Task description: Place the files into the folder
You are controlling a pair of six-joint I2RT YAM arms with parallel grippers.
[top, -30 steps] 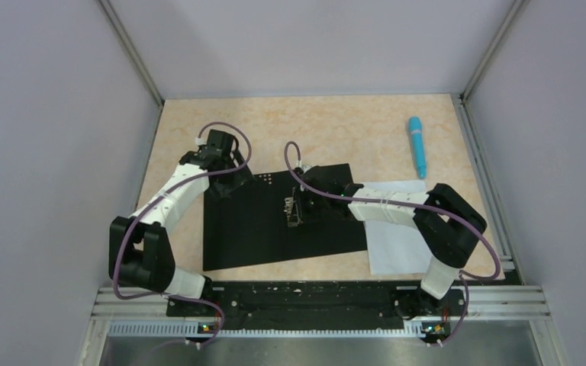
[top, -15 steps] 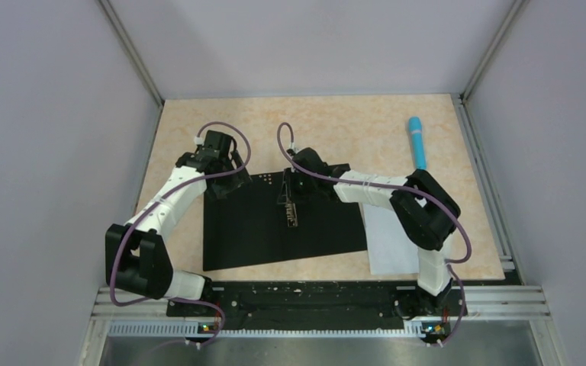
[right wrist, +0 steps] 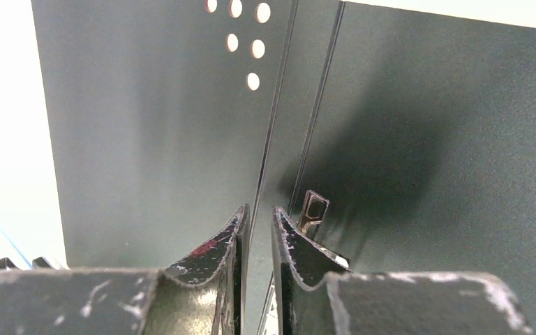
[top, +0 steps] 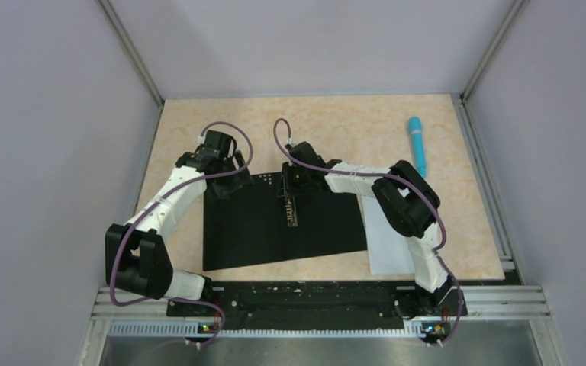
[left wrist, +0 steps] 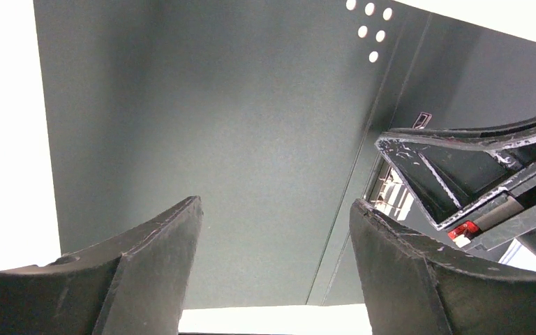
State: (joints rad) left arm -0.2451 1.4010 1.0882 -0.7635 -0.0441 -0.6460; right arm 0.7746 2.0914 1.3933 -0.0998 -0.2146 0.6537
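Lying open on the bench (top: 336, 130), black inside up, the folder (top: 275, 229) holds nothing. The paper (top: 389, 255) sits at its right edge, outside. The right gripper (right wrist: 258, 213) is nearly closed over the spine with nothing visible between its jaws, and the left gripper (left wrist: 276, 206) gapes wide above the left half. Dragging the paper could shove the unpinned folder or crease the sheet.

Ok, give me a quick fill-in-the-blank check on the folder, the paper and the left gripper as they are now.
1. The folder lies open with its ____ inside facing up.
2. The white sheet lies outside the folder, on its ____ side.
3. The left gripper is over the folder, and its jaws stand ____.
Missing words: black; right; open.
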